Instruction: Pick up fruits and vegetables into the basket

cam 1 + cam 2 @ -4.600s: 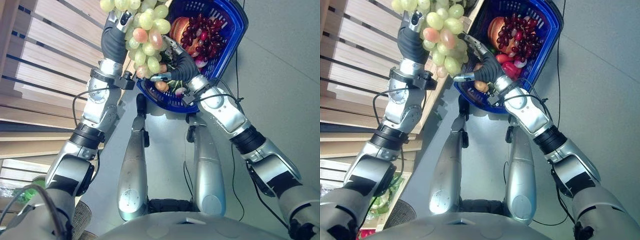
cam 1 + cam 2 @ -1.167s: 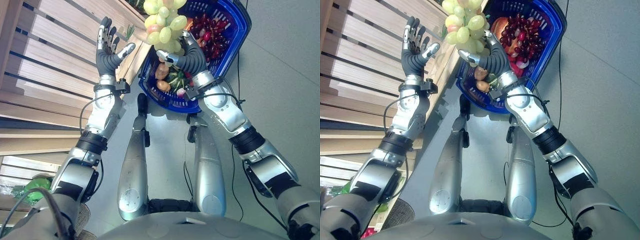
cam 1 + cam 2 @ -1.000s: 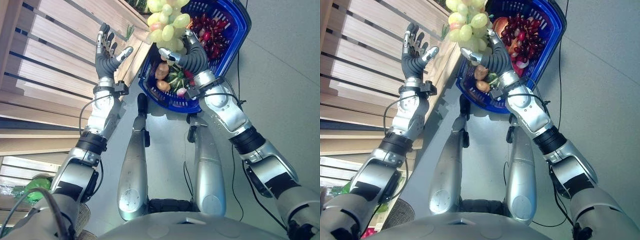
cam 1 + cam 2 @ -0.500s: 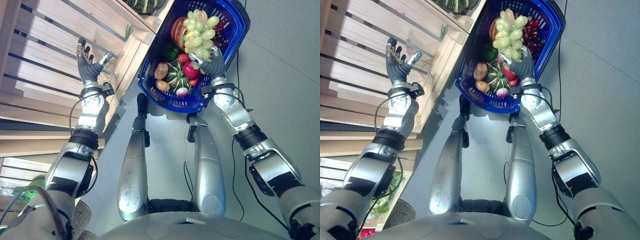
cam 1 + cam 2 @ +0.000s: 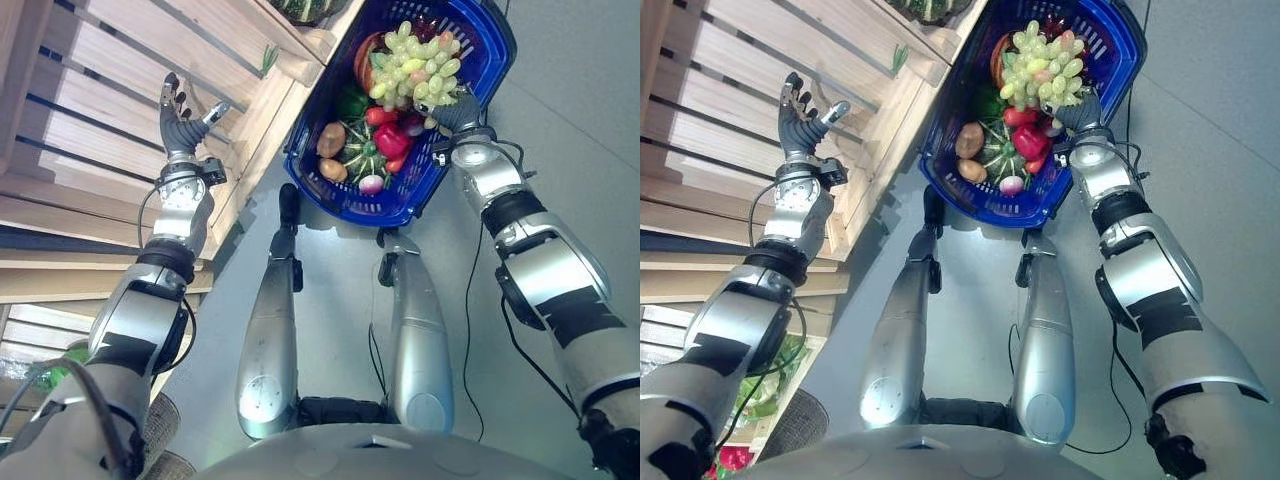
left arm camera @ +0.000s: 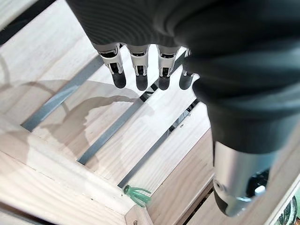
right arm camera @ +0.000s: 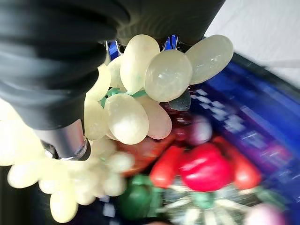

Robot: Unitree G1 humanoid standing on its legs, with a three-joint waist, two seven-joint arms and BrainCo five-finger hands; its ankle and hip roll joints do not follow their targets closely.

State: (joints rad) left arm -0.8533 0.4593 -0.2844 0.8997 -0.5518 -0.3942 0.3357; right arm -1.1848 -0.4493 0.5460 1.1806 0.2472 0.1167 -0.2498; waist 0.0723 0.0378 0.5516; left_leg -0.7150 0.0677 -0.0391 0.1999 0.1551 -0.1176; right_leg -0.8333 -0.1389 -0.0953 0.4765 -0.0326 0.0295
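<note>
A bunch of green grapes hangs over the far half of a blue basket on the floor, held by the robot's right hand, which sits at about 4 o'clock from the bunch by the basket's right wall. The right wrist view shows the grapes pressed against the palm with the thumb alongside, so the hand looks closed round the bunch, though most of its fingers are hidden behind the fruit. Beneath lie a red pepper, a striped green squash, a brown potato and dark red grapes, largely covered.

The bunch is likely light but loose and easily bruised. Single grapes could drop off, so the stem or upper cluster seems the safer hold. A gentle lowering would suit better than a drop.

The left hand is raised at 9 o'clock before wooden slatted shelving, fingers spread and holding nothing. A striped dark-green vegetable on the shelf is cut off at the top edge and hard to identify.
</note>
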